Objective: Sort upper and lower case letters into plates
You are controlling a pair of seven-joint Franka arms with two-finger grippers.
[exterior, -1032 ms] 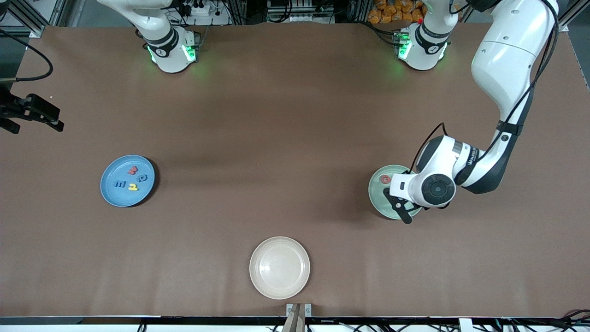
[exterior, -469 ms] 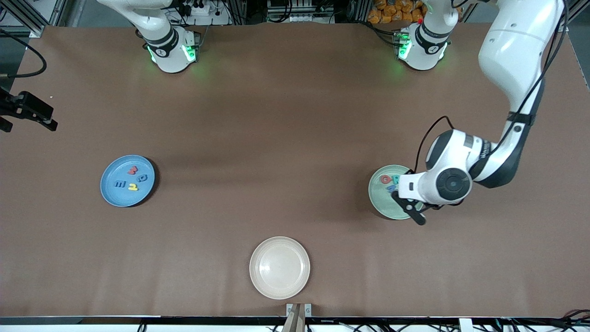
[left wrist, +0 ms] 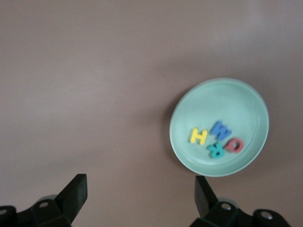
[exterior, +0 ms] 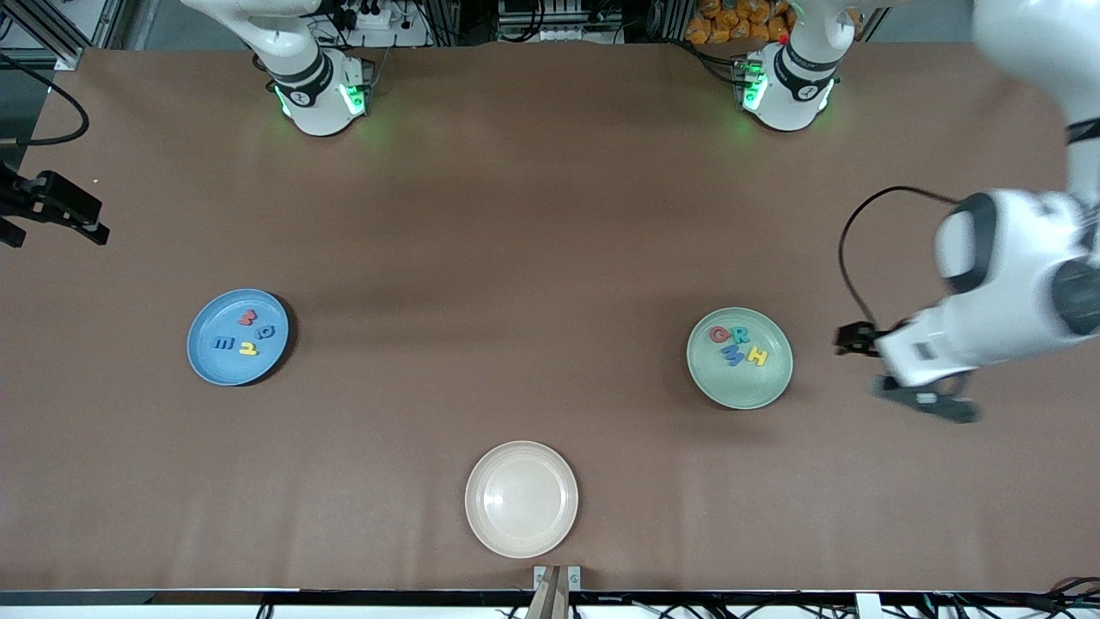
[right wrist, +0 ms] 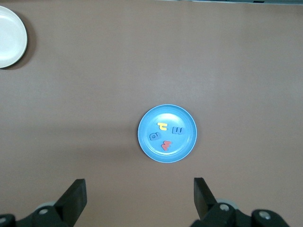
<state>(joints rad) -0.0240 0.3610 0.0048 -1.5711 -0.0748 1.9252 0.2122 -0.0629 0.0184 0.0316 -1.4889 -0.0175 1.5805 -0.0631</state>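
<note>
We see the left gripper (exterior: 924,400) up over bare surface (exterior: 550,215) toward the left arm's end, its fingers (left wrist: 75,191) spread wide with nothing between them. The mint green plate (exterior: 740,358) sits on the surface just beside where the gripper hangs, toward the middle of the table. The left wrist view shows that plate (left wrist: 219,127) off to one side of the spread fingers, not between them. In it lie four letters close together: a red Q (exterior: 718,334), a teal R (exterior: 740,336), a blue M (exterior: 733,354) and a yellow H (exterior: 757,355).

Half a second ago the left gripper hung right at the rim of the mint green plate, its wrist covering part of the dish; now it has pulled away toward the table's end and all four letters show.

The right gripper (exterior: 82,222) waits at the right arm's end of the table, near the edge of the front view, about where it was before. In its wrist view its fingers (right wrist: 75,194) stand wide apart and empty, with the blue plate (right wrist: 167,133) well clear of them. On the surface that blue plate (exterior: 238,336) holds a red letter (exterior: 247,317), a dark blue ring-shaped one (exterior: 266,331), a blue E-like one (exterior: 223,344) and a yellow one (exterior: 248,348).

A cream plate (exterior: 522,499) lies empty nearer the front camera than both, between them, unchanged.
</note>
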